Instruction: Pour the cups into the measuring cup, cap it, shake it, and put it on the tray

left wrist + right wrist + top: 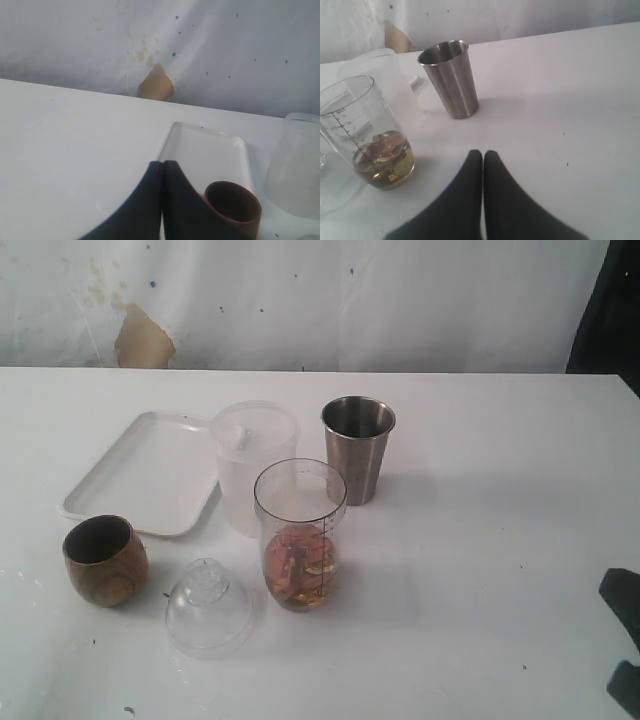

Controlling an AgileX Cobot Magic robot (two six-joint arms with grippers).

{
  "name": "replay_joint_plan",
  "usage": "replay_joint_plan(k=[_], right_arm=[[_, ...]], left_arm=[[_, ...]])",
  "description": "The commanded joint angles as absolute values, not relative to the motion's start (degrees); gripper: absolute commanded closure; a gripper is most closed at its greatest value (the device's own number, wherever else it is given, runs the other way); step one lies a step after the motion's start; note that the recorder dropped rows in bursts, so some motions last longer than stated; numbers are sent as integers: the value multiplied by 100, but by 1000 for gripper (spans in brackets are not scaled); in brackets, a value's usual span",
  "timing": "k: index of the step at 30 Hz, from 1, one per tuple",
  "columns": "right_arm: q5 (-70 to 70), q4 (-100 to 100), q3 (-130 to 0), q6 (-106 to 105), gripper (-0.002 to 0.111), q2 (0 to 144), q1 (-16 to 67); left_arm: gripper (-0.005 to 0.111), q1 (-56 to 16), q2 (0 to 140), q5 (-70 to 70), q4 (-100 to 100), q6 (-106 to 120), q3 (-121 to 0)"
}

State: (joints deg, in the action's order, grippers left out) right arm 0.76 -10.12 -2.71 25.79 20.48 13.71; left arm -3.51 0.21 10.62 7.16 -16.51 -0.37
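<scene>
Well, measuring cup (300, 535) stands uncapped, amber liquid (299, 575) inside.
Left pincer (162, 167) and right pincer (483, 156) closed tight, holding nothing; dome cap (208, 608) beside it.

Ahead of my right gripper (482, 154) the white table (560, 100) lies bare up to the tapered stainless steel tumbler (451, 80); toward my other arm the tall clear graduated measuring cup (367, 135) and the frosted plastic cup (395, 85) stand in the way. Ahead of my left gripper (162, 164) the rounded brown wooden cup (232, 207) and flat white tray (205, 152) block the path.
</scene>
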Motion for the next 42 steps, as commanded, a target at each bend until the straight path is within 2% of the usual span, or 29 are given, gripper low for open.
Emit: replay_joint_plan(k=[1, 7, 13, 18, 24, 34, 37, 42], right_arm=[[363, -1103, 0, 2471, 108, 1056, 1381], [760, -1007, 0, 2419, 108, 33, 1381], [784, -1007, 0, 2419, 108, 0, 1381], [752, -1007, 0, 2419, 108, 0, 1381], [942, -1007, 0, 2419, 108, 0, 1381], [942, -1007, 0, 2419, 108, 0, 1381], [942, -1007, 0, 2419, 108, 0, 1381], [942, -1007, 0, 2419, 108, 0, 1381]], left_arm=[[107, -351, 0, 835, 750, -1690, 0], [107, -351, 0, -817, 380, -2613, 0], [107, -351, 0, -2411, 404, -3597, 0], [107, -351, 566, -1908, 1248, -3867, -766], [107, -494, 2042, -743, 4409, -6115, -1908], [107, -1045, 4383, -754, 9380, -9439, -3027], [107, -1045, 4875, -152, 9995, -9812, -3385], [107, -1045, 5542, 946, 9995, -8853, -3659]])
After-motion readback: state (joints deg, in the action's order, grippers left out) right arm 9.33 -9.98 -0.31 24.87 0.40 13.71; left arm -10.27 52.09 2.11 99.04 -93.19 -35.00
